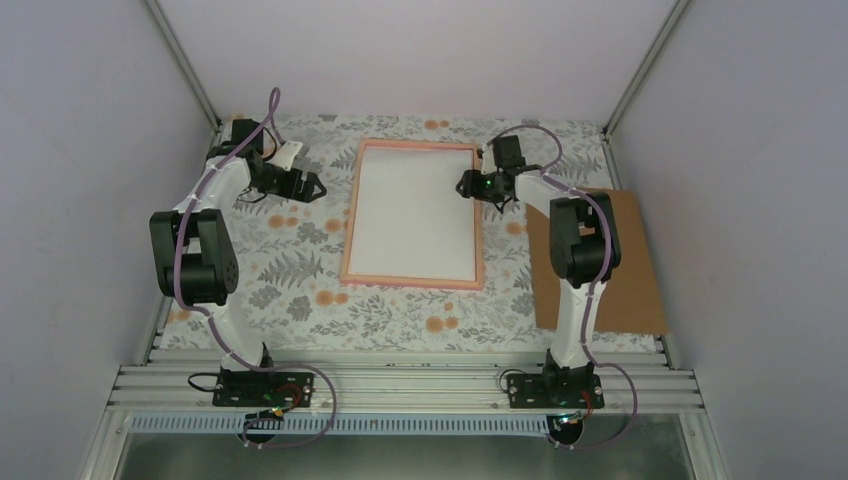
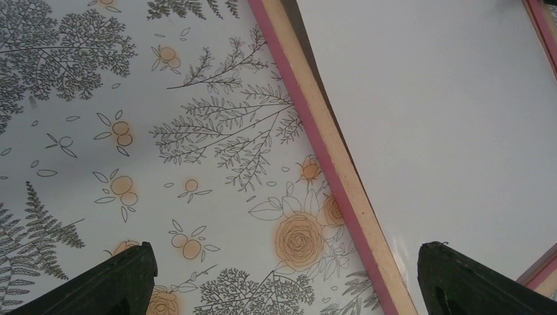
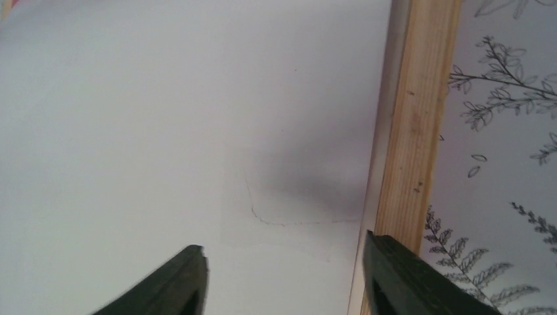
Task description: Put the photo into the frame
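Note:
The pink frame (image 1: 350,215) lies flat mid-table, its wooden inner edge up. A plain white sheet (image 1: 415,210) fills it; no sunset print shows in any view. My left gripper (image 1: 310,186) is open and empty, left of the frame's upper left side. In the left wrist view the gripper (image 2: 287,249) spans the frame's left rail (image 2: 328,138), hovering above it. My right gripper (image 1: 468,186) is open and empty above the frame's upper right edge. In the right wrist view it (image 3: 284,246) hangs over the white sheet (image 3: 164,131) next to the rail (image 3: 420,118).
A brown backing board (image 1: 620,270) lies at the right, partly under the right arm. A floral cloth (image 1: 290,280) covers the table. Grey walls close in the left, right and back sides.

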Motion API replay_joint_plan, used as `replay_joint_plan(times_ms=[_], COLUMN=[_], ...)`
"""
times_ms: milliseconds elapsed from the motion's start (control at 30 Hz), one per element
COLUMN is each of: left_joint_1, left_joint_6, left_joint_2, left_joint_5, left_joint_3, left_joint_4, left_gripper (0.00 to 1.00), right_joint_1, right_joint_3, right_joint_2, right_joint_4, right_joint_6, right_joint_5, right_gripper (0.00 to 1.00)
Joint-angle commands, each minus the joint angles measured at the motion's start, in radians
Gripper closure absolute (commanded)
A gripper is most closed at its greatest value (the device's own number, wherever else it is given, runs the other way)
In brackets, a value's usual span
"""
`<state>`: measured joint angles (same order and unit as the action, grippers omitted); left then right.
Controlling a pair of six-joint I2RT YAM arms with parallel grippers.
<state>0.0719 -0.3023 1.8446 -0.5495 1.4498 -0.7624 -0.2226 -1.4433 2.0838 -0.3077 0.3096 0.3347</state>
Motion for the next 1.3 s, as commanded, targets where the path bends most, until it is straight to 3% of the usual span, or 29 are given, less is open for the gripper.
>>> replay_joint_plan(times_ms=[0, 300, 567, 867, 967, 1033, 1133, 1267], left_joint_1=[0.006, -0.026, -0.199, -0.545, -0.665, -0.721, -0.788, -0.879], left_joint_6=[-0.001, -0.117, -0.251, -0.310, -0.294, -0.267, -0.217, -0.206], left_joint_2=[-0.010, -0.084, -0.120, -0.005, 0.102, 0.188, 0.334, 0.562], left_joint_5=[0.024, 0.073, 0.096, 0.251, 0.306, 0.270, 0.222, 0.265], left_joint_3=[0.014, -0.024, 0.004, 0.109, 0.208, 0.304, 0.478, 0.741], left_joint_4=[0.032, 0.110, 0.162, 0.266, 0.279, 0.264, 0.225, 0.141], left_gripper=[0.00, 0.00, 0.00, 0.00, 0.00, 0.00, 0.00, 0.00], right_joint_1=[-0.010, 0.001, 0.091, 0.366, 0.487, 0.567, 0.663, 0.740], right_joint_3=[-0.016, -0.005, -0.002, 0.142, 0.173, 0.187, 0.204, 0.223], right_joint_2=[-0.056, -0.142, -0.263, -0.390, -0.396, -0.400, -0.397, -0.381], right_joint_4=[-0.028, -0.053, -0.212, -0.459, -0.528, -0.554, -0.588, -0.617], right_joint_6=[-0.035, -0.201, -0.450, -0.671, -0.716, -0.739, -0.778, -0.822], right_joint_5=[-0.055, 0.027, 0.303, 0.323, 0.313, 0.288, 0.217, 0.141], right_gripper=[0.34, 0.01, 0.00, 0.00, 0.00, 0.00, 0.00, 0.00])
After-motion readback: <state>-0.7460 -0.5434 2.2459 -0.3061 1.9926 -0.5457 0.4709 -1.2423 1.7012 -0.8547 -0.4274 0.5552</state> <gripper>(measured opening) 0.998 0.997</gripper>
